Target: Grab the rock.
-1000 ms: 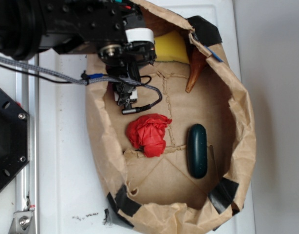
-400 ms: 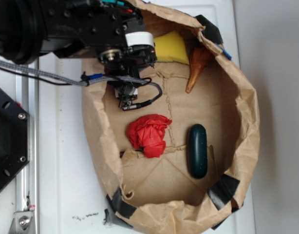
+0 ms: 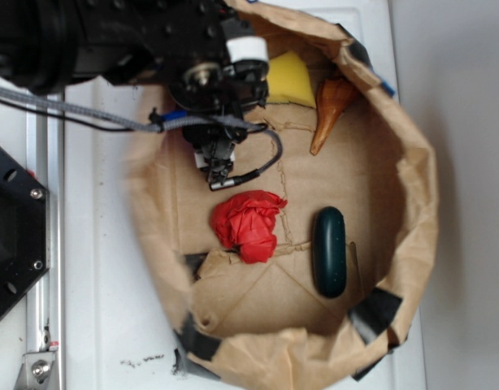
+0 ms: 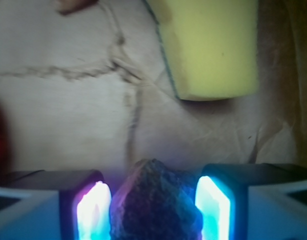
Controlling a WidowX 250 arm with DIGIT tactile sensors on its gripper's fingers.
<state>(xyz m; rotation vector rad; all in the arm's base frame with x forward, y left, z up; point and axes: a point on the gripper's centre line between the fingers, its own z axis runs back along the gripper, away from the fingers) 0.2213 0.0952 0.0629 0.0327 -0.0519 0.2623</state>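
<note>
Inside the paper bag, hand apparently gripping the rock, sponge, red wad, green oblong

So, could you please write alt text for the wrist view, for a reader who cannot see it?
A rough grey-brown rock sits between the two glowing fingers of the pincer, low in the frame above brown paper. A yellow sponge lies at upper right.

Rock between gripper pads, near sponge
</note>
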